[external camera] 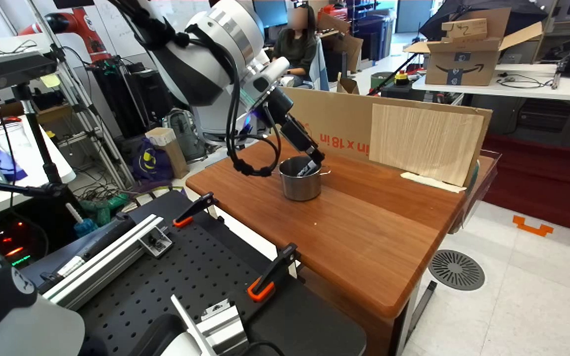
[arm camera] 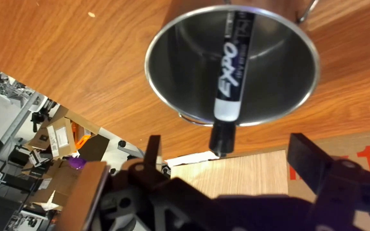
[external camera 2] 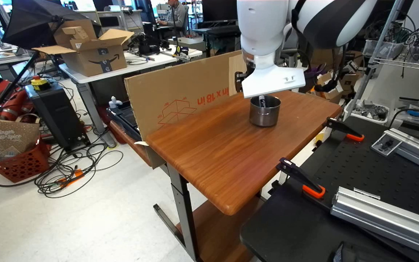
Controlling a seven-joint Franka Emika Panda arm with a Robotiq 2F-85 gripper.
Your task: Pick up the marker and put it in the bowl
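Observation:
The bowl is a grey metal pot with a shiny rim, standing upright on the wooden table in both exterior views [external camera: 301, 189] [external camera 2: 264, 117] and in the wrist view [arm camera: 281, 80]. The black marker [arm camera: 231, 69] with a white band slants in the bowl, its cap end overlapping the rim. It also shows in both exterior views [external camera: 308, 168] [external camera 2: 262, 101]. I cannot tell whether it rests on the rim. My gripper [arm camera: 226, 136] is open, its fingers apart on either side of the cap end, touching neither. In an exterior view the gripper [external camera: 316, 156] is just above the bowl.
The wooden table [external camera: 364, 237] carries the bowl. A cardboard panel [external camera: 334, 116] stands along its far edge. Wire handles [external camera: 325, 172] stick out from the bowl. Clamps [external camera: 272, 274] and a black perforated base [external camera: 186, 277] adjoin the table's near edge.

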